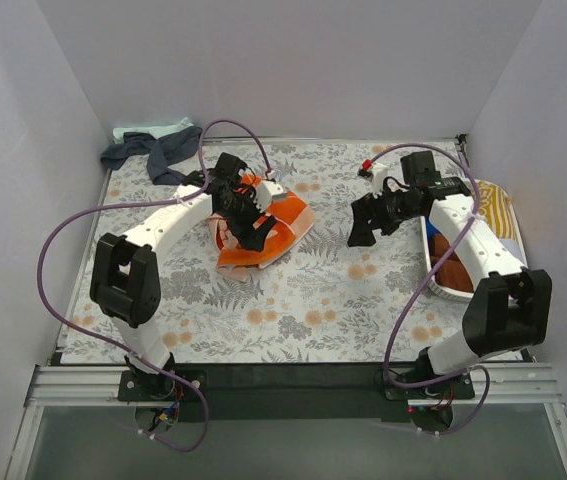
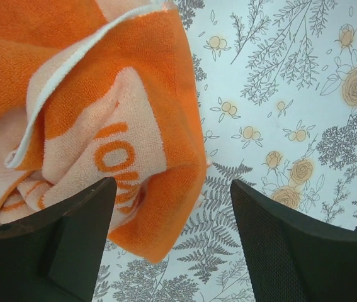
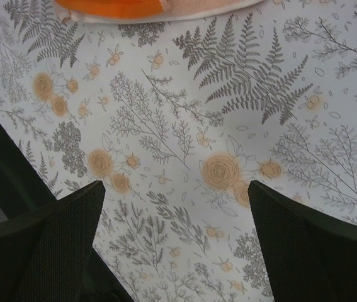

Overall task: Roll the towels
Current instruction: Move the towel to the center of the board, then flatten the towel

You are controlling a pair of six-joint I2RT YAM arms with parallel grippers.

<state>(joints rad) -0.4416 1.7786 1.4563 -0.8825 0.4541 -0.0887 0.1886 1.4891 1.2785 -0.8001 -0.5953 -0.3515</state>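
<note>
Left wrist: L gripper [image 2: 172,186], jaws apart, at orange towel [image 2: 134,82] edge

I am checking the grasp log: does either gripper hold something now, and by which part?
Nothing is held. The left gripper is open over the orange towel, without clamping it. The right gripper is open above the floral table covering.

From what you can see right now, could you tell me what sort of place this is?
Probably a robot test booth, not a home: plain white panels box in a floral table covering, the left arm and right arm are bolted to a metal rail, and an orange towel lies out.
</note>
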